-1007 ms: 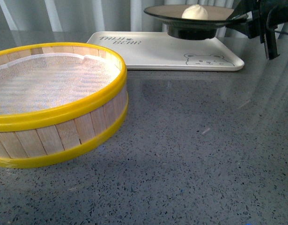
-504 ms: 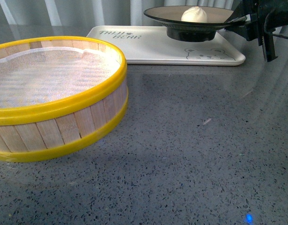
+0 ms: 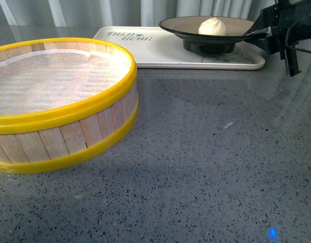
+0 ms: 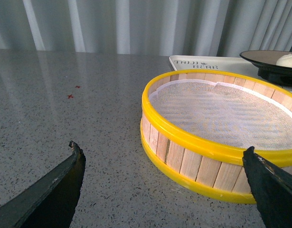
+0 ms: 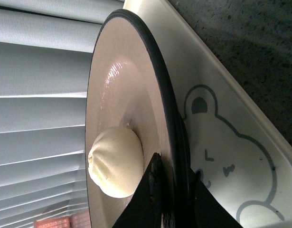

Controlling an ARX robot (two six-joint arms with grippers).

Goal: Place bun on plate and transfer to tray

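Clamped on the plate [image 5: 131, 95] rim beside the bun [image 5: 115, 161]: right gripper [image 5: 173, 187], directly over the tray [image 5: 231, 156] and its bear face [image 5: 217, 161].

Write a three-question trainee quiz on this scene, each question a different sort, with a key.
1. True or false: the bun lies in the steamer basket.
2. Multiple choice: the right gripper is shut on which part of the plate? A) its rim B) its foot C) no part of it
3. Fill in: the plate is over the ____ end of the tray, judging by the drawing seen in the right wrist view.

Key: 1. False, it sits on the plate. 2. A. 3. Bear-face. The left gripper is open and holds nothing.
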